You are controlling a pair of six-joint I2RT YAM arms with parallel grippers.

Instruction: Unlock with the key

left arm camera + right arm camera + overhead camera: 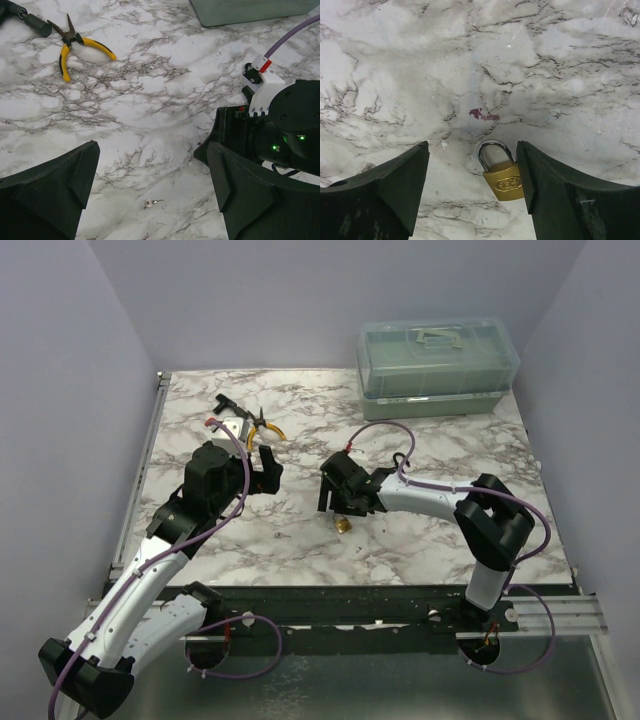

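Right now we see both grippers hanging open over the marble table [200, 400], each with its fingers spread wide and nothing between them but bare stone and the small parts. The left gripper [150, 167] has the key [152, 202] lying flat on the marble in the gap between its two fingers, roughly midway across and close in toward the wrist, touching neither finger. It is tiny and silver-grey, and we cannot make out which way its blade points. Ahead of this gripper and off to its left lie the yellow-handled pliers [75, 44], with a black-handled tool [31, 20] just beyond them, both well apart from the key. The right gripper [472, 172] stands close to the left one's right finger. Between its own fingers rests the brass padlock [506, 182], lying flat with its shackle closed and pointing away from the wrist. The padlock's body sits right against the finger on the right of the wrist view, and we cannot tell whether they touch. Beyond the right gripper, a pale green lidded box [437, 365] stands at the far edge of the table.
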